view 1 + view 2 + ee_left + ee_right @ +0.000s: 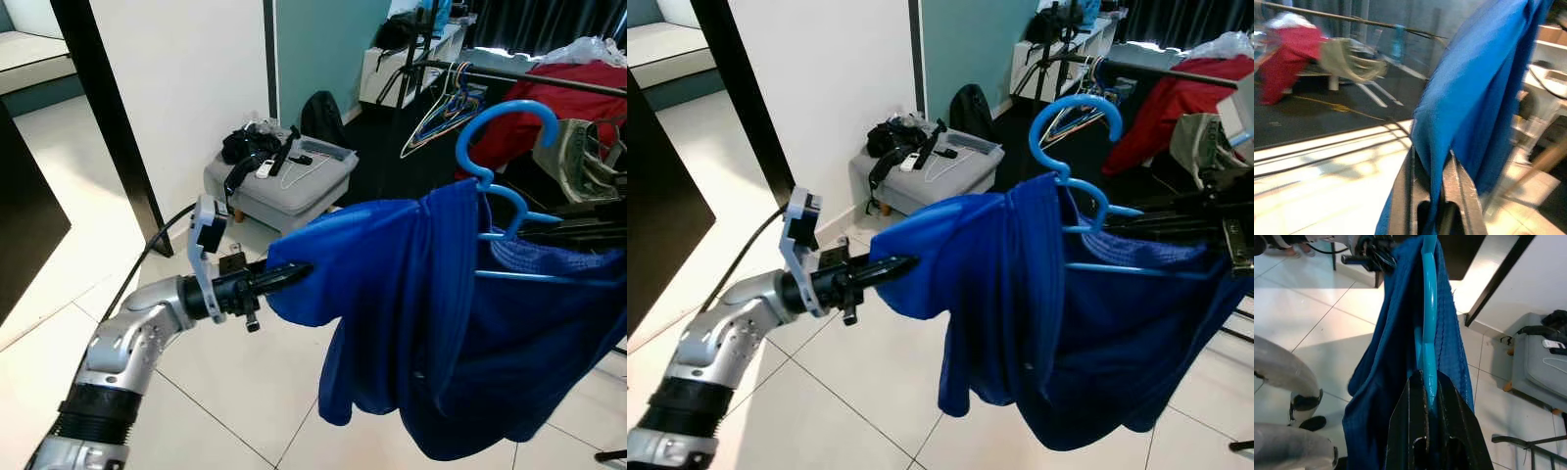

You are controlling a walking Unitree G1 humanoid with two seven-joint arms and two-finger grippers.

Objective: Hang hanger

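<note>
A light-blue plastic hanger (506,111) carries a blue garment (441,323) that droops low over the tiled floor. The hook stands upright above the cloth. My left gripper (297,272) reaches in from the left and is shut on the garment's left end; in the left wrist view the cloth (1469,98) runs down between the fingers (1462,188). My right gripper (1430,384) is shut on the hanger's blue bar (1429,308), and its black fingers (578,233) come in from the right edge behind the cloth.
A dark clothes rail (534,76) with several hangers (441,113) and a red garment (573,103) crosses the back right. A grey ottoman (294,186) loaded with black items stands by the white wall (186,88). A black cable (147,257) hangs along my left arm.
</note>
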